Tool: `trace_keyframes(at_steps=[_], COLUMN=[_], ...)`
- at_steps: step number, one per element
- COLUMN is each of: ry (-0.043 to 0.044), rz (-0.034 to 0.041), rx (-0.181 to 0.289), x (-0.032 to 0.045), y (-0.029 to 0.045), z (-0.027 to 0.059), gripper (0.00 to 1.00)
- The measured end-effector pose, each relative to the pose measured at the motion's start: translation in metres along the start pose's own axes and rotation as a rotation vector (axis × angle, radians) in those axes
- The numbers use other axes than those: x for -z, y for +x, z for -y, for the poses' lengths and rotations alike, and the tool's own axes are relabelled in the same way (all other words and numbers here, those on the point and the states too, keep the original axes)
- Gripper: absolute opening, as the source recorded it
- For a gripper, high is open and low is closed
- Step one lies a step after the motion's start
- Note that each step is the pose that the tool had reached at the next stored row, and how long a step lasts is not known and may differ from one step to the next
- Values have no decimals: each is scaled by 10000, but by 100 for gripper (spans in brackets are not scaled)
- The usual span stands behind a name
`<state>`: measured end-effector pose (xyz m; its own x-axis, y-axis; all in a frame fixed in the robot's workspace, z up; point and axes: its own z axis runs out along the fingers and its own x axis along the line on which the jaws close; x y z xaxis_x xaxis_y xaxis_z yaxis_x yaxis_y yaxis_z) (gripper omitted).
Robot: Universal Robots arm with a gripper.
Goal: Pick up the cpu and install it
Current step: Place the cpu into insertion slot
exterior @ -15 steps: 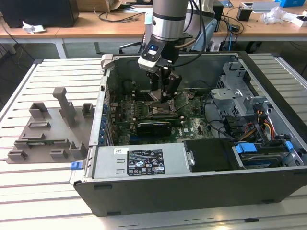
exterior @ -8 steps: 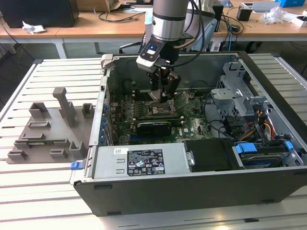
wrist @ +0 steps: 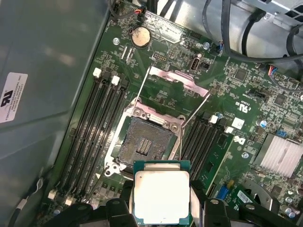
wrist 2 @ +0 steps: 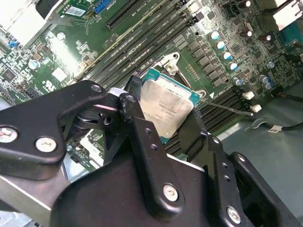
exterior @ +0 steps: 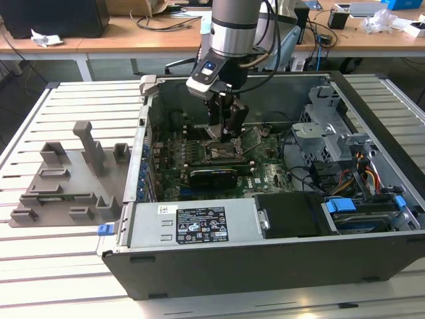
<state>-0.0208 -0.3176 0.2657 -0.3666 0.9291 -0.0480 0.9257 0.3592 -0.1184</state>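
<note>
**Aloft: silver chip gripped near the open socket**

My black two-fingered claw [wrist 2: 164, 122] is closed on two opposite edges of the cpu [wrist: 162, 195], a flat square chip with a pale silver-grey metal lid and a teal rim. It hangs near the bare black square socket [wrist: 144, 142], unseated. The lid's print is unreadable. A white printed label [wrist: 12, 97] marks the grey case wall [wrist: 52, 42].

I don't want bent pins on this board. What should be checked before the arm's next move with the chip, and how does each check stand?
1. Pale silver-grey square cpu clamped in the black gripper: ok.
2. Shiny metal bracket swung up off the black square socket: ok.
3. Socket bare of loose parts: ok.
4. Thin wire levers off the socket's opening: ok.
5. Cpu squared up over the socket: cannot tell.
6. Cpu corner mark matching the socket: cannot tell.
</note>
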Motion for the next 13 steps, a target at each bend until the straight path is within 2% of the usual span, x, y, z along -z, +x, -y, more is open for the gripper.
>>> trace_keyframes(at_steps=[4, 7, 13], ry=[9, 27, 47], rz=[-23, -67, -118], rx=[-191, -558, -988], x=[-1, -4, -7], y=[0, 0, 0], z=[0, -1, -1], gripper=[55, 55, 55])
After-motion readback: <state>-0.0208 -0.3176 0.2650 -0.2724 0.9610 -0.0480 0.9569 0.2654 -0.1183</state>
